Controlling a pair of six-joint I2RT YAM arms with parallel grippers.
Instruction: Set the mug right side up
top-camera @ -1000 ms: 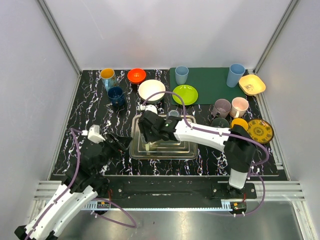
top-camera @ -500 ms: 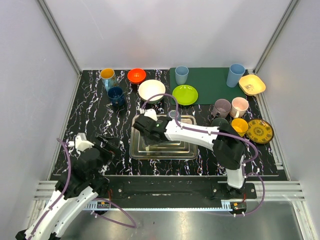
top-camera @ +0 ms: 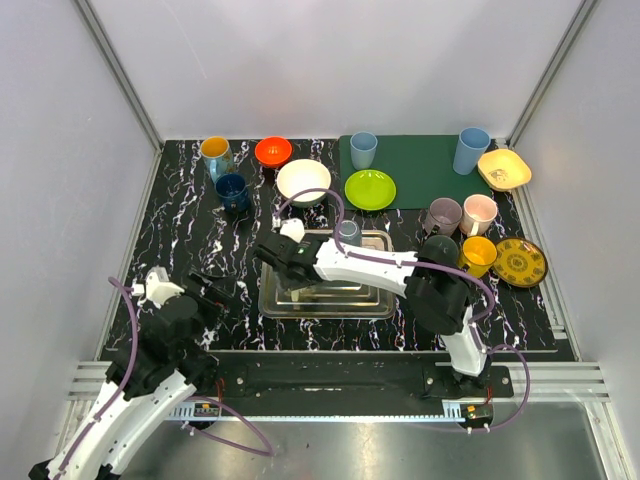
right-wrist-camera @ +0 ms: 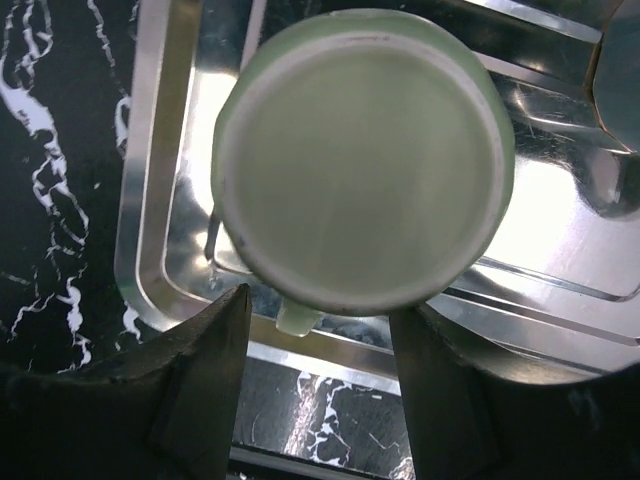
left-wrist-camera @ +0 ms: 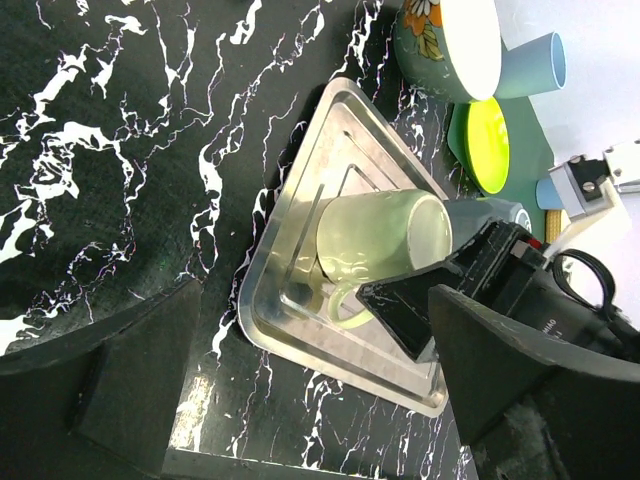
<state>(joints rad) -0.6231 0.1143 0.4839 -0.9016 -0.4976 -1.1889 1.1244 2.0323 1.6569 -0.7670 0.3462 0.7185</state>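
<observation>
Pale green ceramic mug [right-wrist-camera: 360, 170] base-up in silver metal tray [right-wrist-camera: 150, 200], our left wrist alone shows its side, right gripper [right-wrist-camera: 320, 305] part-open above, left gripper [left-wrist-camera: 315, 290] wide, black marbled table [top-camera: 190, 200], white walls [top-camera: 330, 70].

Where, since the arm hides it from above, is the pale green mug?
In the left wrist view the pale green mug stands base-up at the left end of the metal tray, just under the right gripper.

A robot test lab. Plain white walls [top-camera: 330, 60] in metal frames [top-camera: 120, 75] close off the marbled bench [top-camera: 180, 210] beyond the right end effector [right-wrist-camera: 318, 305].
</observation>
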